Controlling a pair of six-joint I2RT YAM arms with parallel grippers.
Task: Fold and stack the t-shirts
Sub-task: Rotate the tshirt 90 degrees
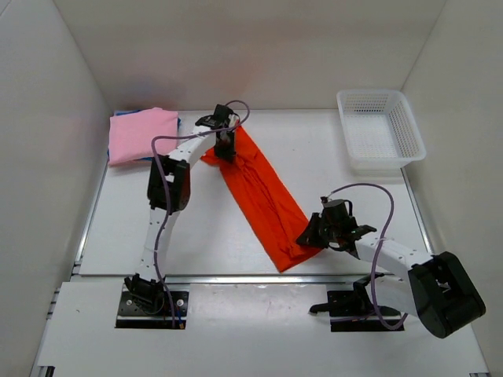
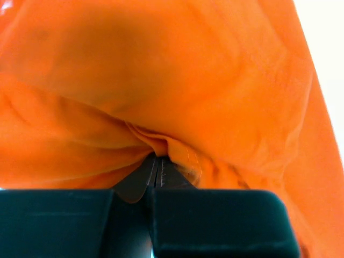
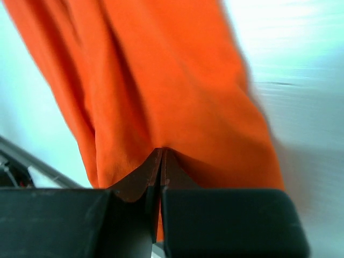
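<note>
Across the middle of the counter [image 1: 346,184], the orange-red t-shirt [image 1: 263,196] lies as a long strip, running from left of centre at the far side toward the near edge. The left pincer [image 1: 225,148] is clenched on its far end and the right pincer [image 1: 313,234] on its near end. To halve the strip, raise both ends evenly, hold the cloth taut, and lay end on end with edges matched. The folded pink t-shirt [image 1: 141,135] sits at the far left corner, apparently atop the blue t-shirt [image 1: 118,114].
</note>
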